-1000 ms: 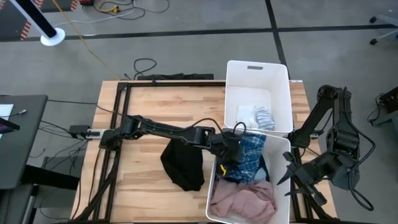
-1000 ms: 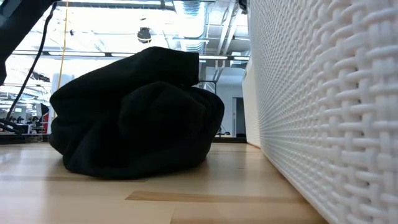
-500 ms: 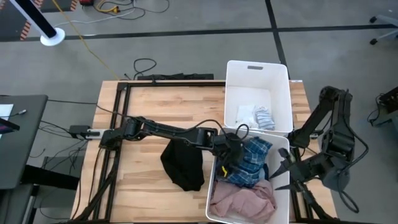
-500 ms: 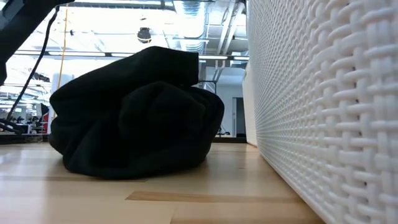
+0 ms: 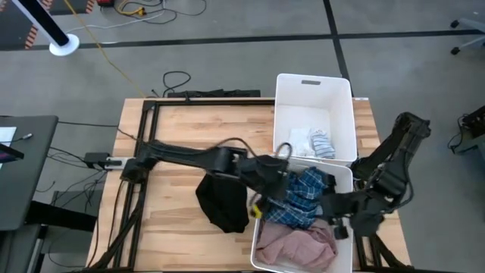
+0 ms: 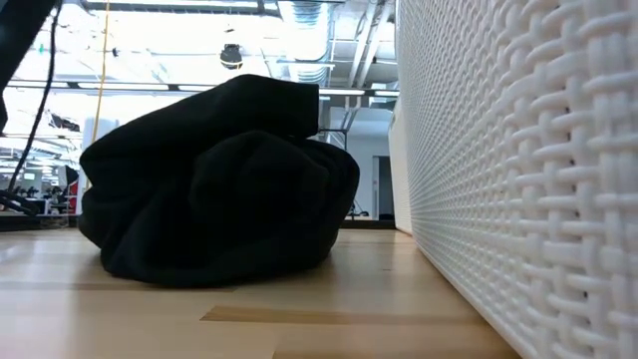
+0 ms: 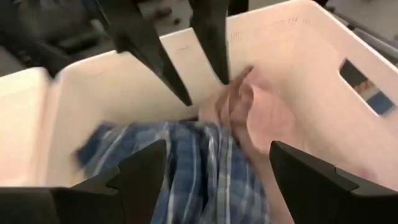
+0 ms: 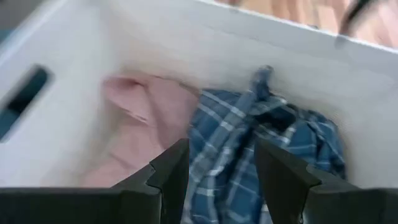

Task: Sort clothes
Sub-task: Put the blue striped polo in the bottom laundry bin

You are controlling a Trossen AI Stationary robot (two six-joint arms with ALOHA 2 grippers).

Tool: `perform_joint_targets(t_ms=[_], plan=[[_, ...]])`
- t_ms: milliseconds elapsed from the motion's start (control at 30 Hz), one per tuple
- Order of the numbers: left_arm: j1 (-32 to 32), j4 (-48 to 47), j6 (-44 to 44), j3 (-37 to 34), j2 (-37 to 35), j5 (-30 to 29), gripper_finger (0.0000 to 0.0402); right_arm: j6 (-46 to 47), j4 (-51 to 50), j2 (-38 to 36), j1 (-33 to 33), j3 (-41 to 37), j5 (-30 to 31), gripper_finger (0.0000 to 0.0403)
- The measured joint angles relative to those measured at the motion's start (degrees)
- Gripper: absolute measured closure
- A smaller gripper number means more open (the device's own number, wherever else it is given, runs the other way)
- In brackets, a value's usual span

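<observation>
The left gripper (image 7: 214, 165) hung over the near bin (image 5: 258, 244) with jaws wide and empty, the blue plaid shirt (image 5: 299, 199) lying loose below beside the pink garment (image 5: 299, 244). The right gripper (image 8: 214, 163), jaws parted and holding nothing, reached into the same bin. With both arms crowding it, they could collide, or snag the shirt, while the black garment (image 5: 223, 200) waited on the surface (image 5: 182, 129).

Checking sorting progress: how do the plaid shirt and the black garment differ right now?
The plaid shirt lies inside the near bin, beside the pink garment; the black garment sits bunched on the table. The shirt is blue-checked, the garment plain black. Both are loose, ungripped.
</observation>
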Motion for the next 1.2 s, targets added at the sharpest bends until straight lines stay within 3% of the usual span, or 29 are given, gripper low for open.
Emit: perform_joint_targets(t_ms=[333, 567, 767, 1033, 1200], plan=[[-3.2, -22.4, -4.6, 0.1, -10.6, -16.5, 0.0122, 0.0, -8.0, 7.3, -9.5, 0.0, -5.4, 0.0207], [-4.1, -35.4, -10.5, -2.4, -11.3, -22.8, 0.0122, -1.4, -4.8, 10.7, -14.7, -5.2, -7.7, 0.0207], [-3.3, -32.0, -12.1, -10.9, -12.6, -24.1, 0.0122, -1.3, 2.3, 12.3, -18.5, -12.2, -12.4, 0.0207], [-3.1, -16.6, -10.1, -27.3, -13.4, -24.3, 0.0122, -1.3, 11.7, 13.1, -21.6, -19.8, -16.9, 0.0207], [-2.7, -11.7, -12.4, -36.7, -19.8, -24.9, 0.0122, -1.5, 16.6, 13.0, -22.0, -22.6, -18.7, 0.0207]])
